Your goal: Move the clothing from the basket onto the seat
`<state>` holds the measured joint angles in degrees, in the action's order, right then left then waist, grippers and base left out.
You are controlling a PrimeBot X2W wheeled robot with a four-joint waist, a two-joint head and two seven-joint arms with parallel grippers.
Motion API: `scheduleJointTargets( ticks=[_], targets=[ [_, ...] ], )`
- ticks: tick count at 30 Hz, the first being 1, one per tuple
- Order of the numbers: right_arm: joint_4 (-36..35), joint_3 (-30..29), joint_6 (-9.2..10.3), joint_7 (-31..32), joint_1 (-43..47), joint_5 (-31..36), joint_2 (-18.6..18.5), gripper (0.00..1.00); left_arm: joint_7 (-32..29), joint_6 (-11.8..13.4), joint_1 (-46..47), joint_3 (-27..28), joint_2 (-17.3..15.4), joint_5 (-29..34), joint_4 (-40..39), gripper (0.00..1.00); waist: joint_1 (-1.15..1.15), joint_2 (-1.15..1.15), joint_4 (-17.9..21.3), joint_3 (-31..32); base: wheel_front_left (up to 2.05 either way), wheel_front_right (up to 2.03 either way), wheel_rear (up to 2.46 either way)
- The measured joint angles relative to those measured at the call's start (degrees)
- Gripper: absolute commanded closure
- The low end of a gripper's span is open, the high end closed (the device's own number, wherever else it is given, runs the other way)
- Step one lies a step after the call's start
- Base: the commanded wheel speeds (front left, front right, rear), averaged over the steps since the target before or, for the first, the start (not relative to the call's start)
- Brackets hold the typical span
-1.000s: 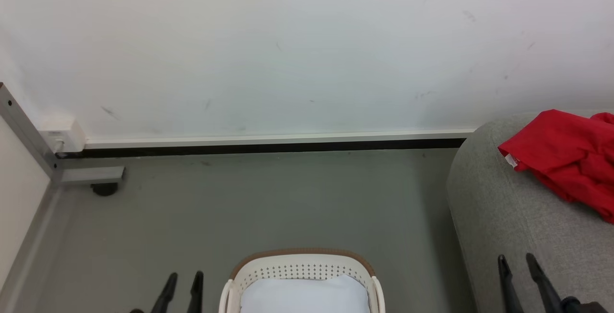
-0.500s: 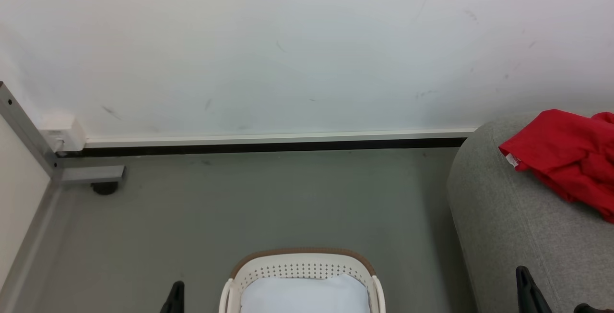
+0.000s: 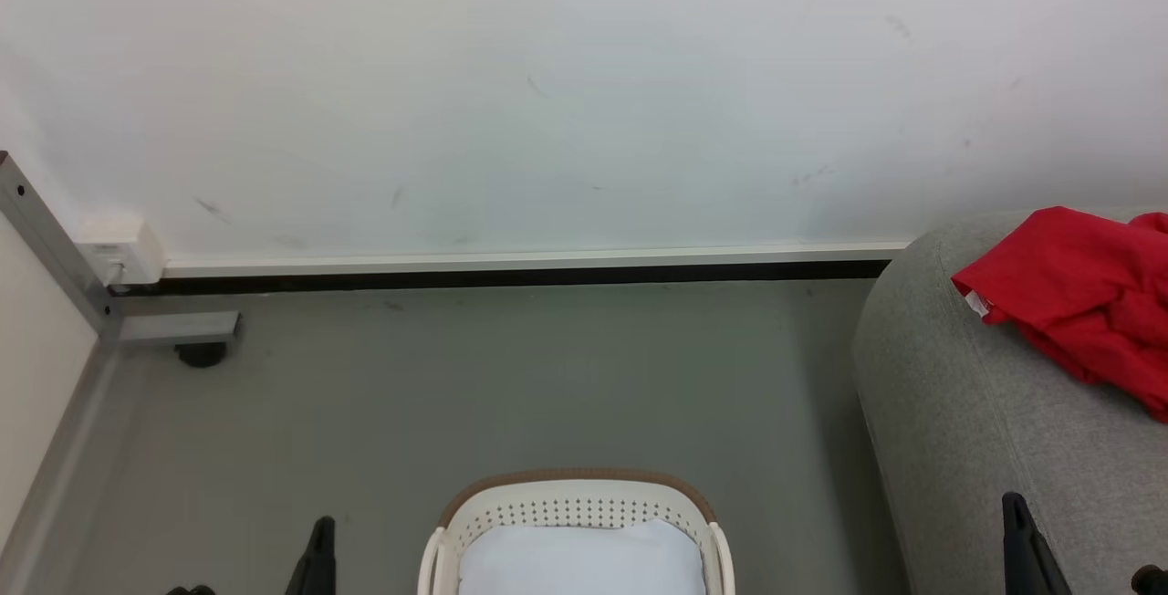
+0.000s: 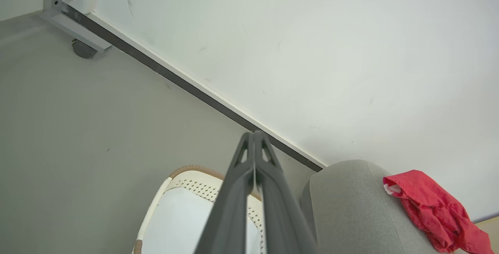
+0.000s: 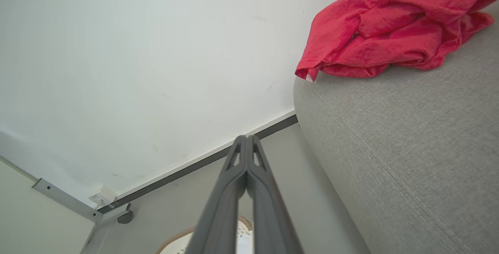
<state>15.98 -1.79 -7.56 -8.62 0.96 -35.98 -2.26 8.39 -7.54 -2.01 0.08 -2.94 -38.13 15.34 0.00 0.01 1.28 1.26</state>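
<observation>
Clothing [image 3: 1077,289] lies on the seat's [image 3: 958,412] corner, and left gripper [image 4: 253,132] and right gripper [image 5: 246,137], open before, now clench empty, probably finished.

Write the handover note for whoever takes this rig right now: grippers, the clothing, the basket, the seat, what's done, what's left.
Left gripper: shut, empty, left of the basket.
Right gripper: shut, empty, by the seat.
Clothing: a crumpled red garment lies on the seat, near its rounded edge.
Basket: on the floor between the grippers; its visible part holds a pale flat thing, no red; its near end is cut off.
Done: red garment is on the seat.
Left: check the basket's near end and whether the pale thing is clothing.
</observation>
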Motion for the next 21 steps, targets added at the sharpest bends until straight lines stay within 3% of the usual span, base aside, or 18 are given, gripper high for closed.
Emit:
scheduleJointTargets(
  ticks=[21],
  targets=[
    [-0.57, -1.20, 0.00, 4.48, -2.10, -17.23, -0.24, 1.00, -4.47, 0.00, 2.31, 1.92, 0.05, -16.66, -0.36, 1.00, 0.00, 0.00, -0.28, -0.31, 0.00, 0.00, 0.00]
  ],
)
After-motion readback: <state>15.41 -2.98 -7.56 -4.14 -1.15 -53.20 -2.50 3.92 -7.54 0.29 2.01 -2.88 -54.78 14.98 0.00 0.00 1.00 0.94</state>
